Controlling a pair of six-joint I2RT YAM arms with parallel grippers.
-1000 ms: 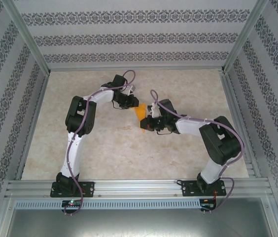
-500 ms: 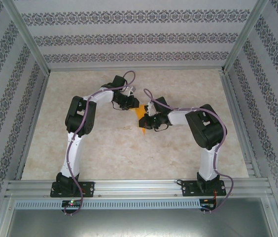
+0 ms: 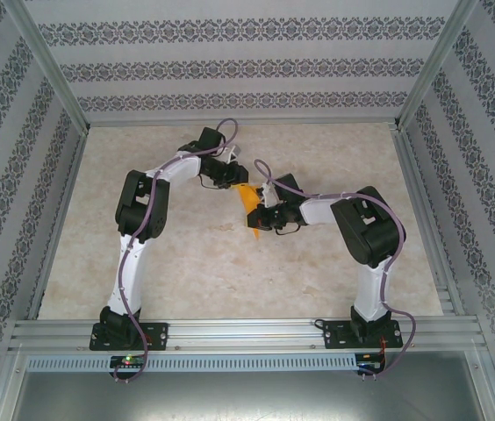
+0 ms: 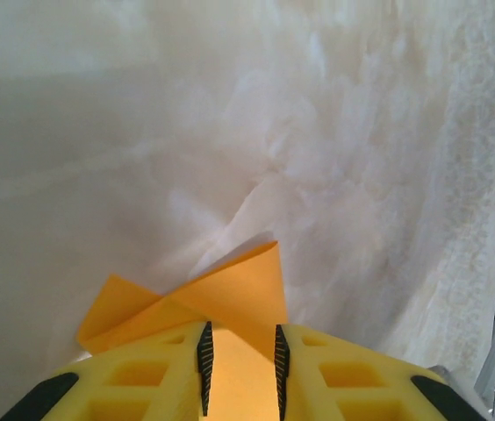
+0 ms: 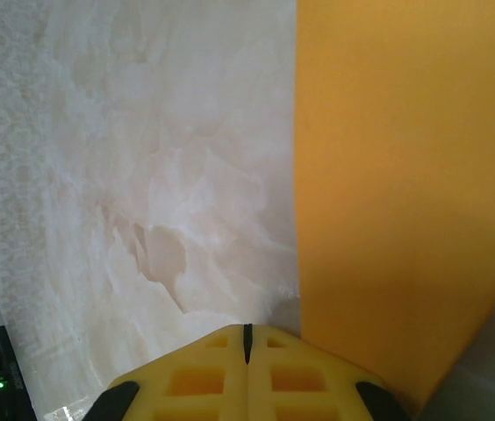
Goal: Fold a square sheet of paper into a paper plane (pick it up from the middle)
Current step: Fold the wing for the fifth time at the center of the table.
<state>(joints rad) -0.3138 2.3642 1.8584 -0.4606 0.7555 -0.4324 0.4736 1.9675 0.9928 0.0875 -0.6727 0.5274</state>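
On the pale marbled tabletop (image 3: 142, 281), the creased bright orange square sheet of paper (image 3: 247, 200) sits centrally between both arms. It runs between the narrowly parted jaws of the left gripper (image 4: 240, 351), and I cannot tell whether they grasp it. The right gripper (image 5: 247, 338) is clenched beside it.

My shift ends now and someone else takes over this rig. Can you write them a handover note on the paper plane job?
Left gripper: jaws a little apart with the paper between them; whether they pinch it is unclear.
Right gripper: shut, nothing in it, beside the paper's straight edge.
Paper: over the middle of the table, between the two grippers, with folded flaps projecting beyond the left gripper.
Done: some folds are in, but there is no plane shape yet.
Left: the remaining folds, to get a pointed plane.
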